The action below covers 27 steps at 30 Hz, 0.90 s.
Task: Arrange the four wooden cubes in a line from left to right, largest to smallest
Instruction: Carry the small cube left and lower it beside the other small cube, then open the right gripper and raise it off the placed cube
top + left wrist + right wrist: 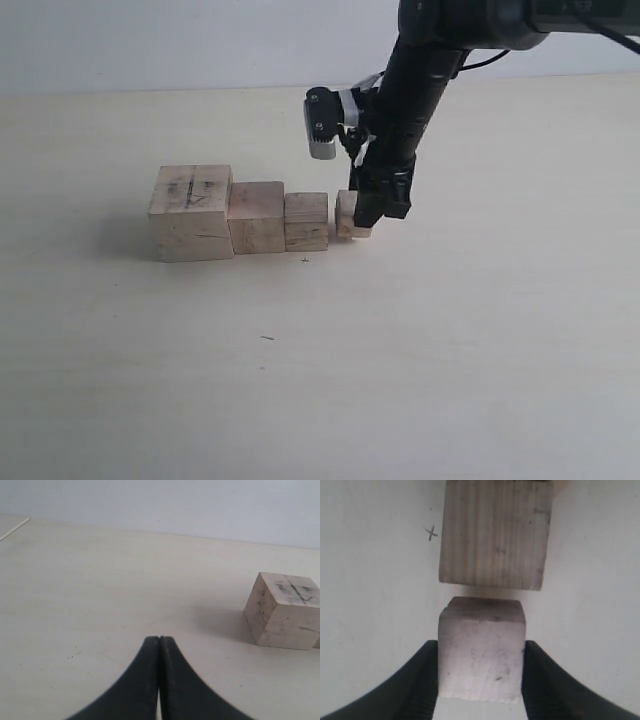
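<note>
Three of the four pale wooden cubes stand in a row on the table. The largest cube (191,212), with pencil scribbles on top, is at the left and also shows in the left wrist view (283,611). The second cube (256,216) and third cube (306,221) touch in line beside it. The smallest cube (347,215) is held just above the table at the right end, a small gap from the third cube (496,535). My right gripper (372,212) is shut on the smallest cube (481,650), a finger on each side. My left gripper (159,639) is shut on nothing, well apart from the row.
A small pencil cross (305,260) marks the table (320,380) just in front of the third cube, also seen as a cross (431,532) in the right wrist view. The right arm's black body (410,90) hangs over the row's right end.
</note>
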Tool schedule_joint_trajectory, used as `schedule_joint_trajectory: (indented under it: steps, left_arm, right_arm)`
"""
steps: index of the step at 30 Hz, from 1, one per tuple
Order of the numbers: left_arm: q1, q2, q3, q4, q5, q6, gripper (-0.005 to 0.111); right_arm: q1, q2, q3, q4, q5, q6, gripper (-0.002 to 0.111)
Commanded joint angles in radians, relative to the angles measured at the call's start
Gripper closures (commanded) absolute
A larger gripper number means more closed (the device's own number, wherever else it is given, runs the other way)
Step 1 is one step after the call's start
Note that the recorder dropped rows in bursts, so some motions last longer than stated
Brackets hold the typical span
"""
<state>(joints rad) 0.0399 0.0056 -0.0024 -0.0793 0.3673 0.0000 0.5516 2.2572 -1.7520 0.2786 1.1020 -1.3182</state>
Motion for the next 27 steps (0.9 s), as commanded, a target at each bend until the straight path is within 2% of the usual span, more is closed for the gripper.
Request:
schedule_joint_trajectory:
  steps: [1, 27]
  left_arm:
    - [-0.005, -0.006, 0.002, 0.002, -0.011, 0.0, 0.107]
    - [-0.005, -0.006, 0.002, 0.002, -0.011, 0.0, 0.107]
  right_arm:
    - [0.001, 0.022, -0.012, -0.039, 0.009, 0.031, 0.108]
    - [0.019, 0.024, -0.012, 0.029, -0.036, -0.006, 0.108]
